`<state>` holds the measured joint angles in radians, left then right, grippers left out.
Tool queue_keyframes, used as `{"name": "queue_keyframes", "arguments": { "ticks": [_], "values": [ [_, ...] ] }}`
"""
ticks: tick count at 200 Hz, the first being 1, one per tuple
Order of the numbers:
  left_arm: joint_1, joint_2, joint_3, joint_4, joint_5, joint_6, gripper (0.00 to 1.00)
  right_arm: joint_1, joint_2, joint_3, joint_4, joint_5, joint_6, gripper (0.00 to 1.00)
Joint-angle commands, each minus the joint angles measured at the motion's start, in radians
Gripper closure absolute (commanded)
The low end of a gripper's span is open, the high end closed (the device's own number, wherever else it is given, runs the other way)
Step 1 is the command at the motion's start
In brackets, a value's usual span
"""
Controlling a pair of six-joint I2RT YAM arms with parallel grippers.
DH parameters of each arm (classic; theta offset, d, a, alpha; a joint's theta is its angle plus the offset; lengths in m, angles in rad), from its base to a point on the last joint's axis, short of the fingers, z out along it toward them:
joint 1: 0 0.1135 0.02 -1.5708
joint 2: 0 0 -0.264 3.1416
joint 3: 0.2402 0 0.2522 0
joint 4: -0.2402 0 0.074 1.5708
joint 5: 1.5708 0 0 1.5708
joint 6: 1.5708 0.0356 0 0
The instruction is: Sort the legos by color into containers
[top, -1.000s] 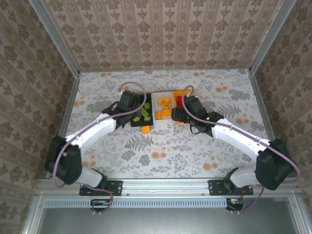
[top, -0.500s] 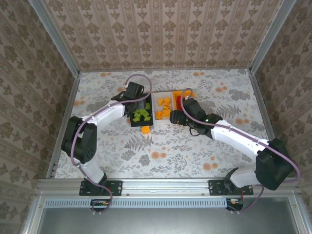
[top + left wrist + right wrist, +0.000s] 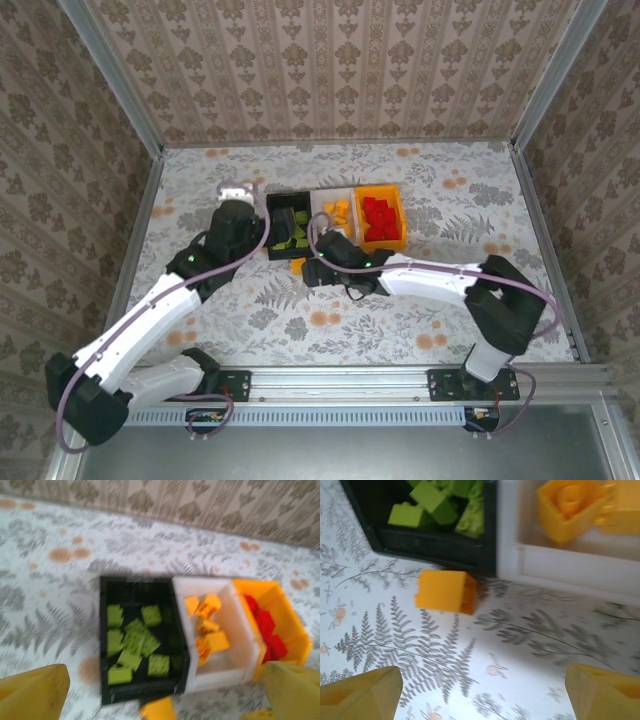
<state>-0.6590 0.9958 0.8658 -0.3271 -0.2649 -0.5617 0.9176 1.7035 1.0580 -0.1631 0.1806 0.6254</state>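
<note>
Clearly, one orange-yellow brick (image 3: 445, 591) is lying loose on the counter (image 3: 520, 645), just in front of the black bin (image 3: 435, 550) near its seam with the white bin (image 3: 560, 562). Whether it is touching the black wall cannot be told. The right jaws are hanging spread and empty over the counter just short of it. The left jaws are likewise standing wide and empty above the bins, where green bricks (image 3: 135, 645) are sitting in black and red bricks (image 3: 267, 630) in the orange bin (image 3: 295, 625). The loose brick is looking light, rigid and glossy, so probably slippery. It is likely calling for a centred squeeze across two flat opposite sides, since a corner pinch is risking a twist or a squirt-out.
</note>
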Motion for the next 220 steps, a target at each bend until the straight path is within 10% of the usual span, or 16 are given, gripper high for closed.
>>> {"name": "queue_keyframes", "arguments": {
  "ticks": [1, 133, 220],
  "values": [
    [0.000, -0.093, -0.120, -0.078, -0.040, -0.083, 0.00, 0.031, 0.083, 0.082, 0.028, 0.042, 0.010, 0.14],
    [0.011, -0.285, -0.254, -0.141, -0.076, -0.161, 0.00, 0.053, 0.388, 0.322, -0.032, 0.158, -0.036, 0.34],
    [0.020, -0.281, -0.277, -0.132, -0.074, -0.168, 0.00, 0.055, 0.195, 0.096, 0.066, 0.065, -0.038, 0.60]
  ]
}}
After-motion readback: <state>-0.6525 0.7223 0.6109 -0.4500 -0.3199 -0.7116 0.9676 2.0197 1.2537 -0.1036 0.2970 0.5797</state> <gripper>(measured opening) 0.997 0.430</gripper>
